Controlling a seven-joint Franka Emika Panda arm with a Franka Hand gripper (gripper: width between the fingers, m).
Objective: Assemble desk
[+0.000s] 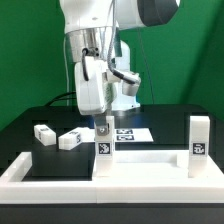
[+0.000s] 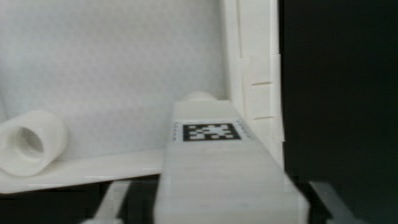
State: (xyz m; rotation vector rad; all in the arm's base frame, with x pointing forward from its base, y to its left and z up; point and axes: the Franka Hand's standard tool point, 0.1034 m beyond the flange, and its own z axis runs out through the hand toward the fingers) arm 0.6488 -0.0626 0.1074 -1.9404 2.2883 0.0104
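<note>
The leg (image 1: 103, 148) stood upright on the panel (image 1: 150, 162), at its end toward the exterior view's left. Its long axis was vertical, straight beneath the claw (image 1: 102, 127), whose jaws straddled its top slightly clear of both sides, gripping nothing.

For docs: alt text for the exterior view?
Robot arm's fingers meet the top of a white square-section tagged plastic leg block upright on a flat white tabletop panel; another leg stands at the exterior view's right, two more lie at its left.
</note>
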